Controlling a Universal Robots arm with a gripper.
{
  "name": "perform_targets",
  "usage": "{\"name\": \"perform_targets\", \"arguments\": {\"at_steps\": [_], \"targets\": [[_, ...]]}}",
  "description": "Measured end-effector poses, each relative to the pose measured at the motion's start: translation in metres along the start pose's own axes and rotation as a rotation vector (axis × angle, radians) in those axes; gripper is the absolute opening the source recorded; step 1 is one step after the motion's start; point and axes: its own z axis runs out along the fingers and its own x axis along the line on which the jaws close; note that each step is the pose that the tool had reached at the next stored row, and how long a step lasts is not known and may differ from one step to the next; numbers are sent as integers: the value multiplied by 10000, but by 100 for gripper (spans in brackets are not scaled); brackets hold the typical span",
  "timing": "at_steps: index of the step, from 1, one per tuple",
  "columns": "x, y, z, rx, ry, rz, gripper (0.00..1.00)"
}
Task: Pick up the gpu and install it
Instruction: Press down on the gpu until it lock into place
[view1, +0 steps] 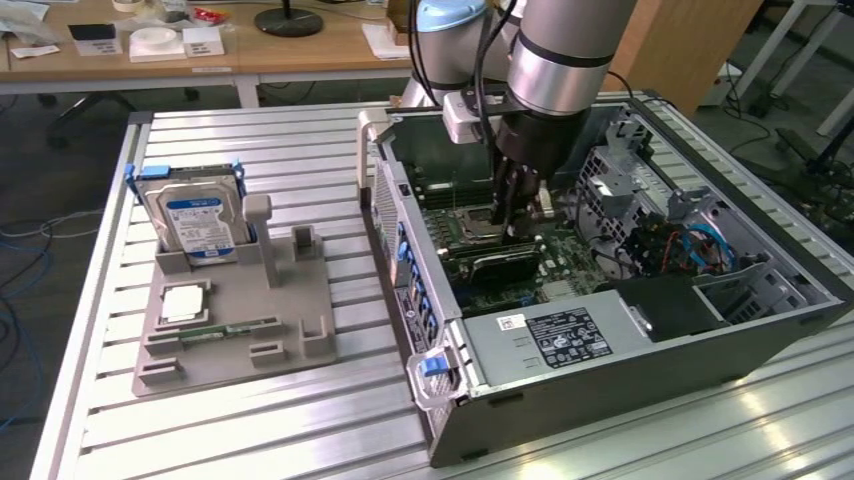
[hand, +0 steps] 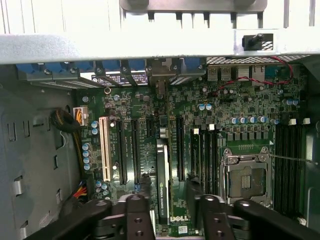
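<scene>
Arm reaches down into the open computer case (view1: 747, 330), which lies on its side on the slatted desk (view1: 267, 430). Gripper (view1: 514, 222) sits low over the motherboard (hand: 220, 125).

The gpu (hand: 162, 185) stands edge-on in the motherboard, in line with the long slots. Wrist view: one of the fingers (hand: 137, 217) sits either side of the card's near end, close to its faces. Cannot tell whether they actually pinch it or just bracket it.

Parts fixture (view1: 234, 320) beside the case carries the hard drive (view1: 198, 218) and a memory stick (view1: 220, 328).

Risks, as I judge them: card not squarely over its slot could bind or flex the motherboard. Fingers crowd neighbouring slots and could snag.
</scene>
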Motion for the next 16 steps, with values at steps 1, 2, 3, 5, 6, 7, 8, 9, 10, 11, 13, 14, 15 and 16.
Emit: {"name": "perform_targets", "arguments": {"at_steps": [1, 2, 3, 5, 6, 7, 8, 9, 10, 11, 13, 14, 15, 16], "targets": [[0, 0, 0, 0, 0, 0, 38], [0, 0, 0, 0, 0, 0, 32], [0, 0, 0, 0, 0, 0, 32], [0, 0, 0, 0, 0, 0, 21], [0, 0, 0, 0, 0, 0, 21], [0, 0, 0, 0, 0, 0, 15], [0, 0, 0, 0, 0, 0, 15], [0, 0, 0, 0, 0, -1, 11], [0, 0, 0, 0, 0, 0, 11], [0, 0, 0, 0, 0, 0, 11], [0, 0, 0, 0, 0, 0, 11], [0, 0, 0, 0, 0, -1, 11], [-1, 0, 0, 0, -1, -1, 11], [-7, 0, 1, 0, -1, -1, 11]]}}
